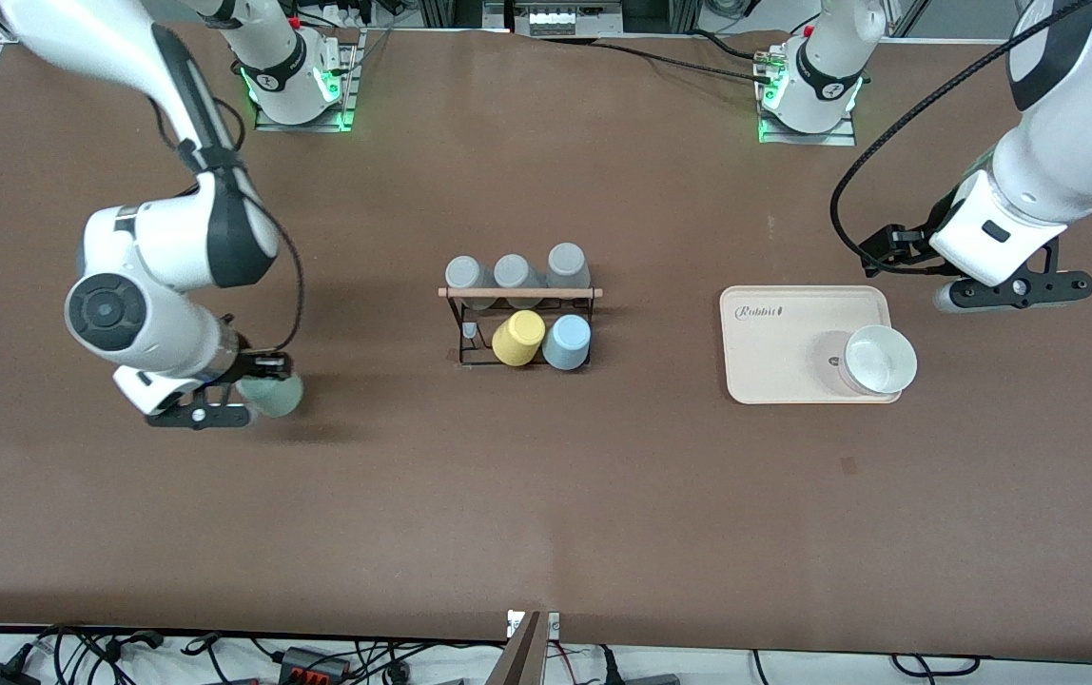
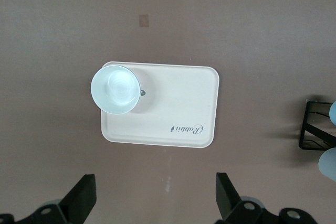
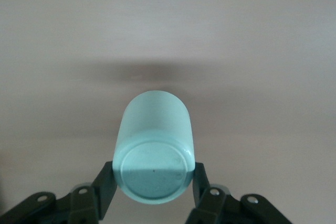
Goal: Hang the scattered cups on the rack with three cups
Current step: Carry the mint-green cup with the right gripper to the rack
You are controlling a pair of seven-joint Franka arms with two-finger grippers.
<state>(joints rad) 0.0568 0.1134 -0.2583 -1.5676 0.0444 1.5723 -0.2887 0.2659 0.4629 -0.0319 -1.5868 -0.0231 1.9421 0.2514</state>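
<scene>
My right gripper (image 1: 251,388) is shut on the pale mint green cup (image 1: 275,395) and holds it upside down over the table toward the right arm's end. In the right wrist view the fingers (image 3: 105,184) clamp the cup (image 3: 155,129) near its base. The light blue cup (image 1: 567,342) sits on the black wire rack (image 1: 519,295) beside a yellow cup (image 1: 517,338). Three grey cups (image 1: 512,274) sit on the rack's farther row. My left gripper (image 1: 1012,290) is open and empty, up over the table beside the tray; it waits there (image 2: 156,192).
A cream tray (image 1: 774,352) lies toward the left arm's end, with a white bowl (image 1: 879,360) on its corner. Both show in the left wrist view, the tray (image 2: 178,108) and the bowl (image 2: 115,88). The rack's edge (image 2: 315,129) shows there too.
</scene>
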